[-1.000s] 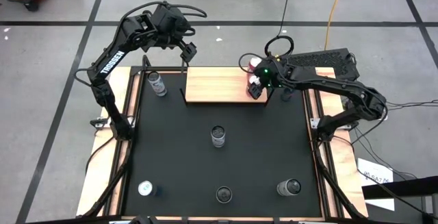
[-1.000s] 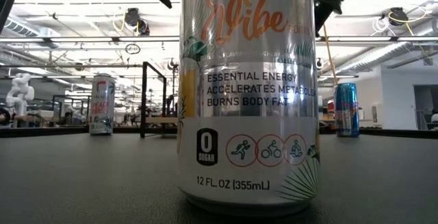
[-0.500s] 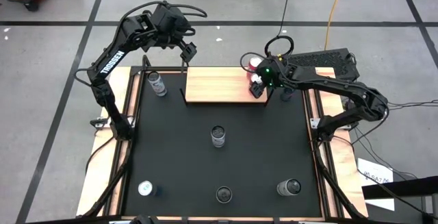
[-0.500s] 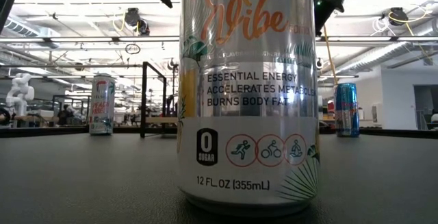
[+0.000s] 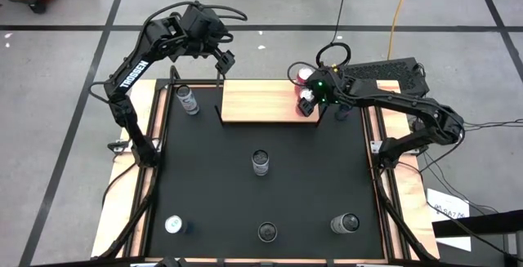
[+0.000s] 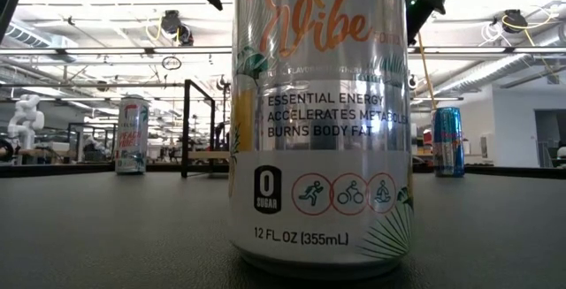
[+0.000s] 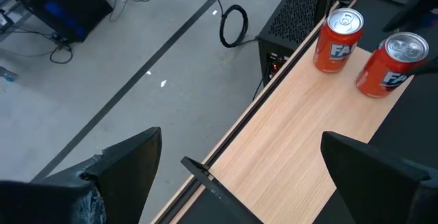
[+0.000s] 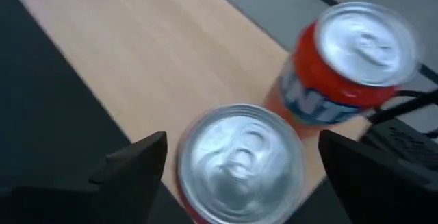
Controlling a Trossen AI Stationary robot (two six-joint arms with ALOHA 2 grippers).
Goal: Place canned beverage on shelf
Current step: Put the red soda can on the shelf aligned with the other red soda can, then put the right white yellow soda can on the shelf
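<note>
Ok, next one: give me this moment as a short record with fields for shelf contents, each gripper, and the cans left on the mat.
shelf: light-wood board at the far edge of the black mat
cans on shelf: two orange cans, upright at the right end, side by side
right gripper: open, fingers either side of the nearer orange can, above it
left gripper: open, empty, hovering by the shelf's left end
cans on mat: six, upright
</note>
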